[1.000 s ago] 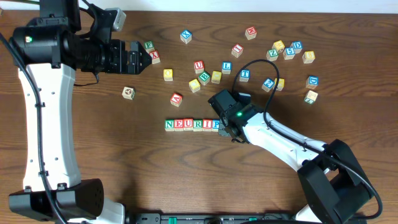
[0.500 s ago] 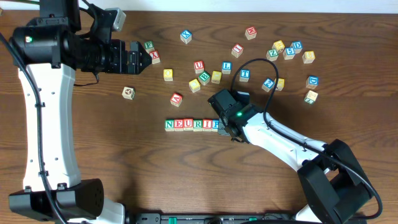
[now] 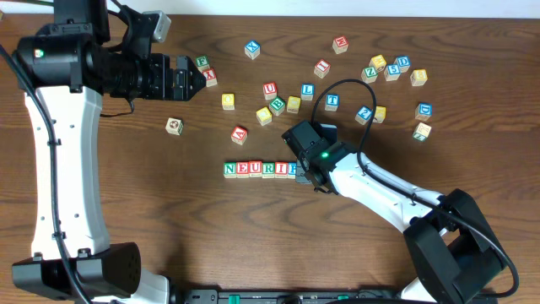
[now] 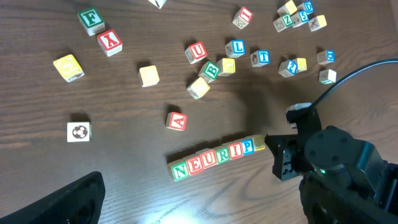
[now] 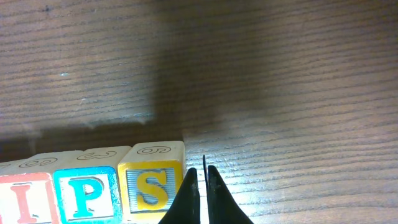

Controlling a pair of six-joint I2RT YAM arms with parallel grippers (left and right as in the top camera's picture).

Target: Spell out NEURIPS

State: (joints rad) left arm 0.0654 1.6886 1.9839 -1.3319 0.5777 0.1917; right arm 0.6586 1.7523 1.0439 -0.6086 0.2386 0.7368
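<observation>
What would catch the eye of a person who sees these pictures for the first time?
First, the neat row of blocks near the middle of the table, which spells NEURIPS; its last block, the yellow S, shows in the right wrist view. The right gripper stands shut, close beside that S. Behind the row, many loose blocks lie scattered over the far side of the table.

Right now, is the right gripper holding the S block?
No, the right gripper is shut beside the S block, not around it.
</observation>
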